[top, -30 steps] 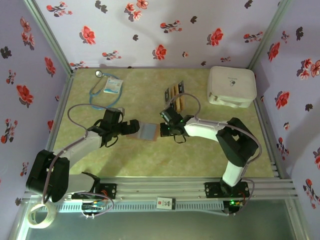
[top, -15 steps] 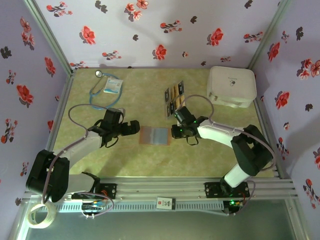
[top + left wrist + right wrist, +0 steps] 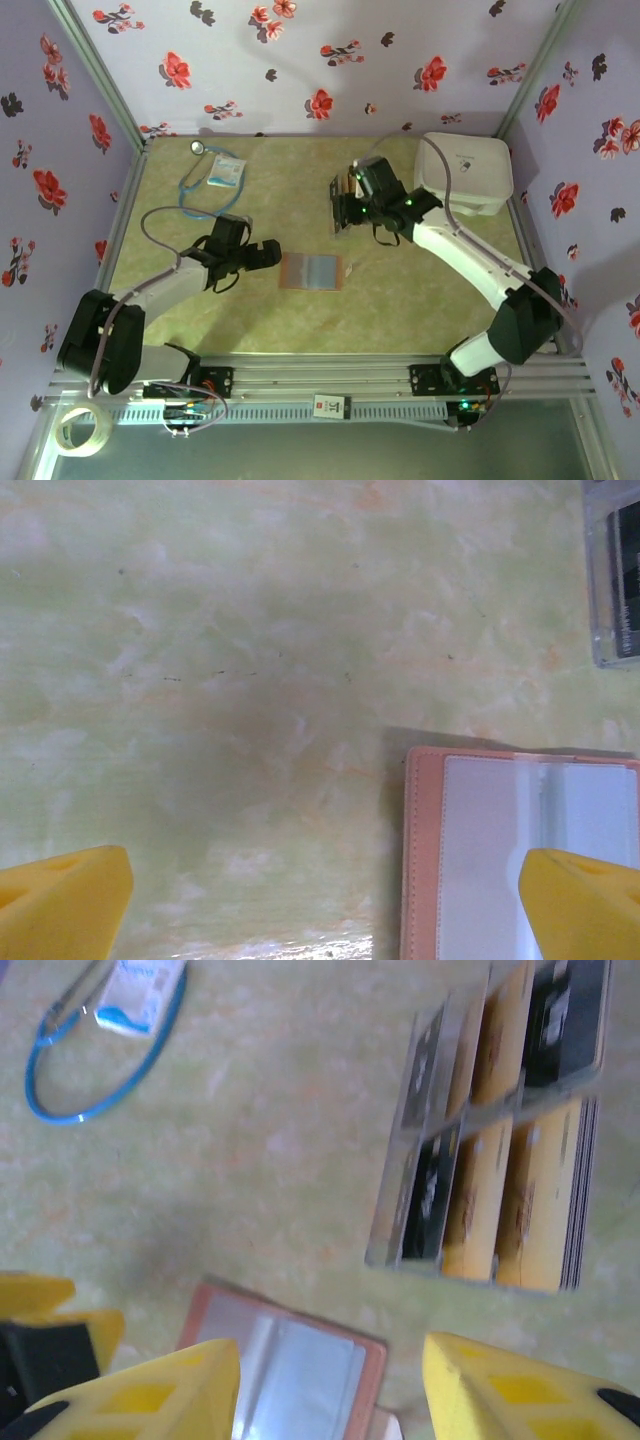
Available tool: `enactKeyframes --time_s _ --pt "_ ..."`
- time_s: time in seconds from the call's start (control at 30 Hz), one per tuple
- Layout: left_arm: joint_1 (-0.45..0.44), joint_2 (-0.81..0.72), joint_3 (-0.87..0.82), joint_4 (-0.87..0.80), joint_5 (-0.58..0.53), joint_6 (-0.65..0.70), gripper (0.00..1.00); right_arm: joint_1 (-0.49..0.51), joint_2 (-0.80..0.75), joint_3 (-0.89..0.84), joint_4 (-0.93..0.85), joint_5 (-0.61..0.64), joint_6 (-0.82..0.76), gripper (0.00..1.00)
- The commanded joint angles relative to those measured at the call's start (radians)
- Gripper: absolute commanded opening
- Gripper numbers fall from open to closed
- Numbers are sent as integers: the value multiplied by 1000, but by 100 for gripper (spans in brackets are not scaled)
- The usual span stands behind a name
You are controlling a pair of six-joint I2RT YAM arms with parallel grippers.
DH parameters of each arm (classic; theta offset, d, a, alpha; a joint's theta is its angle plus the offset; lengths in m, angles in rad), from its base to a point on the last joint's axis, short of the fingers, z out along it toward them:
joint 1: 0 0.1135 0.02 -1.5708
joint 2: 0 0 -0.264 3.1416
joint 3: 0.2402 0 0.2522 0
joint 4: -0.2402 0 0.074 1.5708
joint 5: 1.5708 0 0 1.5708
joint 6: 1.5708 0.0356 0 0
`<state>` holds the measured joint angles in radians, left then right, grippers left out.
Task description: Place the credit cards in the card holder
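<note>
1. Starting at the left, a blue stethoscope (image 3: 203, 182) and a small packet (image 3: 227, 171) lie near the far left corner of the table (image 3: 200, 315).
2. Nearer the arms, the left gripper (image 3: 264, 255) sits low over the table. Its jaws are spread wide with nothing between them.
3. The card holder (image 3: 313, 271) lies just to the right of that gripper, opened flat with its clear pocket facing up. Its long axis runs left to right across the table.
4. From the left wrist, the card holder (image 3: 520, 855) sits towards the right yellow finger (image 3: 585, 905), whose tip overlaps the pocket. Whether they touch cannot be told. The left finger (image 3: 60, 900) is over bare table.
5. The credit cards (image 3: 341, 208) lie beyond the card holder, well apart from it. From the right wrist they (image 3: 500, 1160) sit in two rows, some black and some orange. Their long axes run towards the far wall, slightly tilted.
6. The right gripper (image 3: 350, 197) hangs above the cards. Its jaws are parted and hold nothing. From its wrist, the card holder (image 3: 290, 1360) shows low between the fingers (image 3: 150, 1390).
7. A white case (image 3: 463, 172) rests at the far right.
</note>
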<state>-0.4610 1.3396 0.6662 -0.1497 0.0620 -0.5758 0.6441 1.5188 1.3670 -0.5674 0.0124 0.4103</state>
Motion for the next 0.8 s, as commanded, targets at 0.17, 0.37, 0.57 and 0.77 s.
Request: enactKeyframes --time_s 0.17,0.37,0.57,0.77 --pt "6 28 40 -39 -60 -26 100 -2 306 257 -223 98 -53 44" --pt "15 31 38 -34 -60 -21 100 24 464 387 -309 189 -80 39" --pt "16 52 37 -17 -53 -23 100 51 575 481 -361 281 -96 38" --pt "16 69 35 -1 -41 -22 100 64 645 549 -400 315 -103 38"
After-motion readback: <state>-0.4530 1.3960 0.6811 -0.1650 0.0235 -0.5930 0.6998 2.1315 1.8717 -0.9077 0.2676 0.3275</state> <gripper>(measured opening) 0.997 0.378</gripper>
